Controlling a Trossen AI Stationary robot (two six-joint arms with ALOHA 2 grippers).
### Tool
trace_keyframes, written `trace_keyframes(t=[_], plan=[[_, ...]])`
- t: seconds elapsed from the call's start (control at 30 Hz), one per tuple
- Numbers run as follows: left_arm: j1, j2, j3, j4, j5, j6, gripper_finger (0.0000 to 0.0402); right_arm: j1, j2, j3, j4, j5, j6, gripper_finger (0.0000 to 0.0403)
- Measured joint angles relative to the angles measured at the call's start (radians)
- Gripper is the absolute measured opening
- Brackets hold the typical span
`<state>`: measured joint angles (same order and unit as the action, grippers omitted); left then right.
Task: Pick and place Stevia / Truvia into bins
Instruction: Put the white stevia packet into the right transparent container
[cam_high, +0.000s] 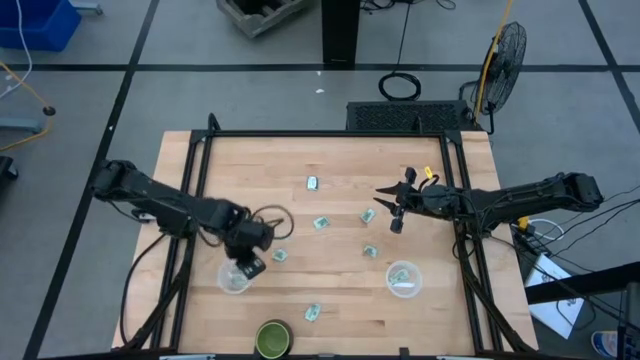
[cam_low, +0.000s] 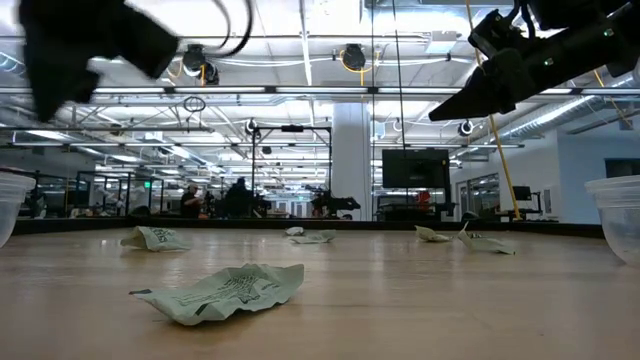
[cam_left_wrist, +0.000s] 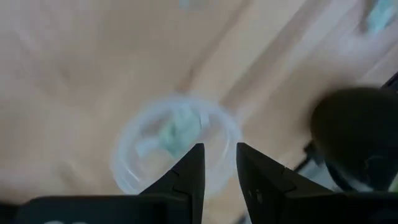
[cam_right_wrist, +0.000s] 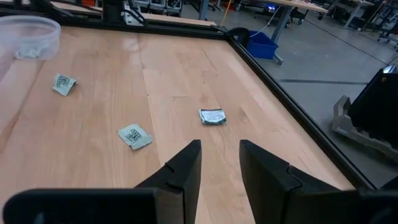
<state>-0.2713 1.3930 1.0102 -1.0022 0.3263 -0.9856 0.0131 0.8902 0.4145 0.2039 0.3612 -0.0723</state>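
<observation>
Two clear cups stand on the wooden table: the left cup (cam_high: 234, 280) (cam_left_wrist: 177, 146) with pale green packets (cam_left_wrist: 178, 129) in it, and the right cup (cam_high: 403, 279), also with packets inside. Several loose Stevia packets lie flat on the table (cam_high: 312, 183) (cam_high: 322, 224) (cam_high: 367, 215) (cam_high: 370, 251) (cam_high: 279, 256) (cam_high: 313, 312). My left gripper (cam_high: 251, 264) (cam_left_wrist: 219, 171) hovers over the left cup's rim, open by a narrow gap and empty. My right gripper (cam_high: 391, 210) (cam_right_wrist: 221, 163) is raised above the table right of the middle packets (cam_right_wrist: 212, 116) (cam_right_wrist: 135, 135), open and empty.
A dark green round container (cam_high: 272, 339) stands at the near edge. A black frame (cam_high: 330, 134) runs along the table's far side and down both sides. A crumpled packet (cam_low: 225, 290) lies nearest in the low view. Bare wood lies between the cups.
</observation>
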Motion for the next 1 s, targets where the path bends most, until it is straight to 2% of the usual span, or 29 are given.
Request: trace_keyframes(t=[0.1, 0.23, 0.3, 0.4, 0.5, 0.73, 0.9, 1.0], plan=[[0.045, -0.002, 0.066, 0.011, -0.164, 0.173, 0.0097, 0.0, 0.0, 0.0, -0.018, -0.033, 0.0, 0.0105], [0.095, -0.006, 0.131, 0.076, -0.434, 0.363, 0.0097, 0.0, 0.027, 0.0, -0.02, -0.214, 0.023, 0.0105], [0.119, -0.005, 0.142, 0.124, -0.535, 0.431, 0.0097, 0.0, 0.059, 0.0, 0.005, -0.281, 0.053, 0.0105], [0.153, -0.005, 0.144, 0.21, -0.636, 0.503, 0.0097, 0.0, 0.124, 0.0, 0.013, -0.284, 0.07, 0.0105], [0.186, -0.005, 0.144, 0.248, -0.672, 0.549, 0.0097, 0.0, 0.214, 0.0, 0.022, -0.281, 0.069, 0.0105], [0.241, -0.004, 0.144, 0.267, -0.673, 0.571, 0.0097, 0.001, 0.431, 0.0, 0.152, -0.227, 0.069, 0.0105], [0.263, -0.004, 0.144, 0.267, -0.673, 0.626, 0.0097, 0.002, 0.515, 0.0, 0.205, -0.222, 0.094, 0.0105], [0.273, -0.004, 0.144, 0.267, -0.673, 0.646, 0.0097, 0.002, 0.546, 0.0, 0.213, -0.139, 0.087, 0.0105]])
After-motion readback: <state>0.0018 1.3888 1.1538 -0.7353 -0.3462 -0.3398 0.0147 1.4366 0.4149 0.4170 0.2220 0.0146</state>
